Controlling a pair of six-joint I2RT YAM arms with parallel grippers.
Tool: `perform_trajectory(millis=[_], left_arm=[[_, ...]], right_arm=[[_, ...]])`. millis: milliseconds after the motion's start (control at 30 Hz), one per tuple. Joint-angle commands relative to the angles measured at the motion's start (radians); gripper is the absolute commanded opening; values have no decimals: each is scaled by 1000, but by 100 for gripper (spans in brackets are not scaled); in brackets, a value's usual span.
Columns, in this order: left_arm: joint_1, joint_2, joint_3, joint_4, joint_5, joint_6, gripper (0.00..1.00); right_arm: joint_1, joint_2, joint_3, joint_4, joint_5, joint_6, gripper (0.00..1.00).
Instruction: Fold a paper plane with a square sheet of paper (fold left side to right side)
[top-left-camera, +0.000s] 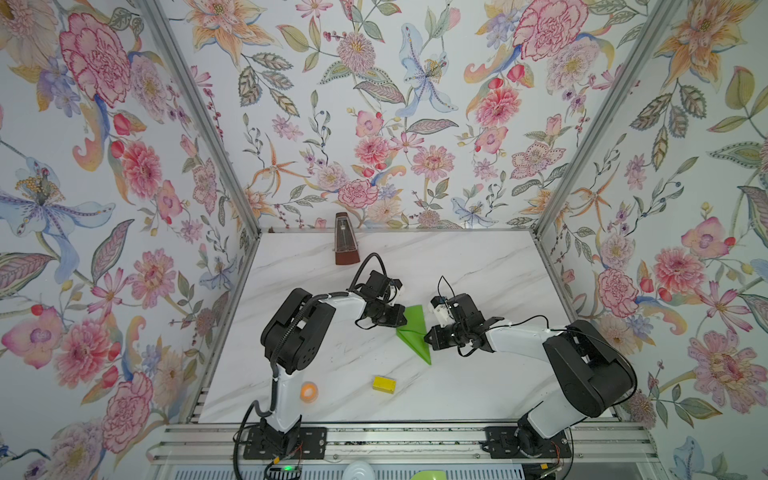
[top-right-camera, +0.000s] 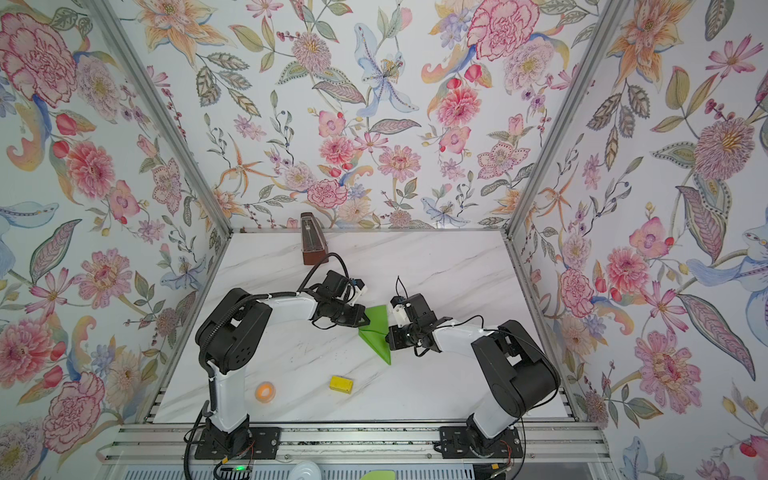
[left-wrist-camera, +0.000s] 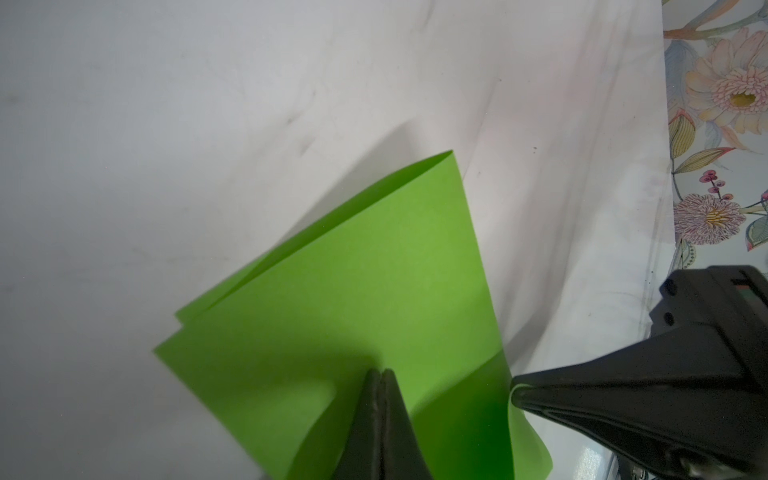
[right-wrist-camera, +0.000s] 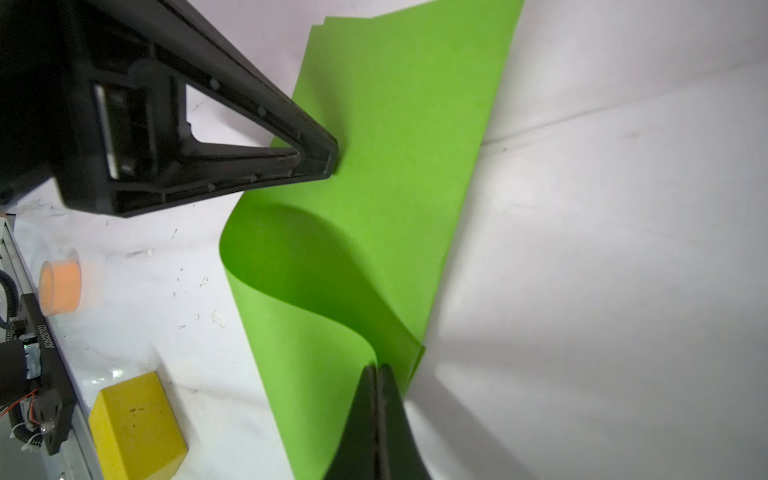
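Pressing closed left fingers (left-wrist-camera: 365, 415) tip-down onto the lime-green paper (top-left-camera: 411, 326), gripping nothing. Lies on the white bench (top-left-camera: 478, 266) between both arms, folded into a narrow wedge: long axis far to near, point toward the near edge, leaning right. Pinching its curled-up flap in right fingers (right-wrist-camera: 361, 415), clamped fully together.

You look down into a three-walled booth. Its walls (top-left-camera: 374, 104) carry wallpaper of large pink, orange and blue flowers on a pale ground. Silver metal posts (top-left-camera: 201, 116) mark both far corners. The table (top-left-camera: 478, 266) is white marble with faint grey veins, evenly lit. A metal rail (top-left-camera: 395, 440) edges its near side.
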Motion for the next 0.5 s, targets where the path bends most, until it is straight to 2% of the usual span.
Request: perform_trajectory(millis=[0,467], left_arm=[[-7,38,-3,-90,-26,24,0],[-6,41,18,-98,-37,34,2]], right_arm=[[-5,0,15,-23,13,-21,0],[-5,32,-13,-49,24,15,0]])
